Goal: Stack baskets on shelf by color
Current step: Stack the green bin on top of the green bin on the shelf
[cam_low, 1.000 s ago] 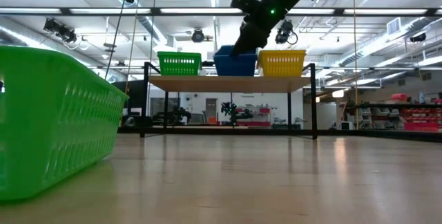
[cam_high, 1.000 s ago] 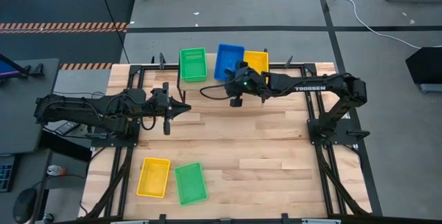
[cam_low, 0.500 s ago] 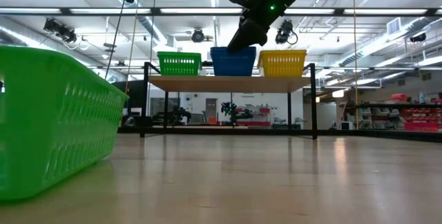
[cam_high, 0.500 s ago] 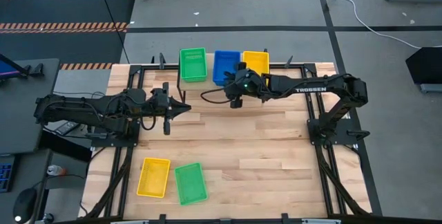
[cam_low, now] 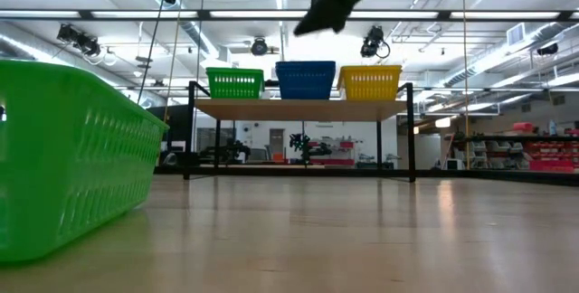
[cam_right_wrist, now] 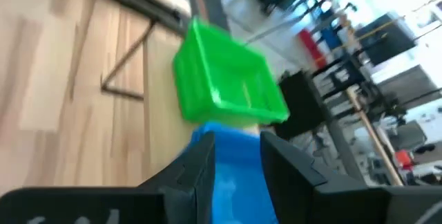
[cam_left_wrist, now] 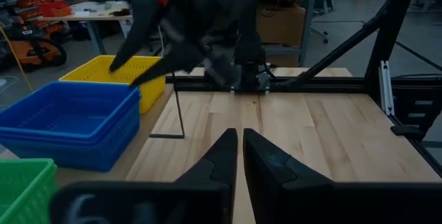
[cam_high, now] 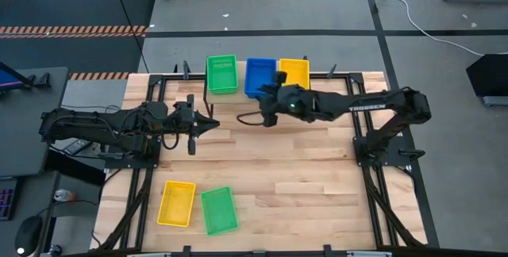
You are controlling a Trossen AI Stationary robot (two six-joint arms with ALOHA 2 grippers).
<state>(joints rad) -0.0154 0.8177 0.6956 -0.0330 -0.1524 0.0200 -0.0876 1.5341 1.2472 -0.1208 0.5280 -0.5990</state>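
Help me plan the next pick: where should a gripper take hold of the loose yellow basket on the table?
Pinch one rim wall of the yellow basket from straight above, one finger inside and one outside. It lies open side up, and its wall toward the green basket looks crowded; the opposite wall is free.

Right claw (cam_high: 267, 108) open, empty; left claw (cam_high: 208, 124) closed, mid-table.

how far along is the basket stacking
Mostly done: green stack, blue stack and yellow stack sit side by side on the shelf. Nothing is in hand: the right gripper is empty and open near the blue stack, and the left gripper waits shut. A yellow basket and a green basket remain on the table's near side.
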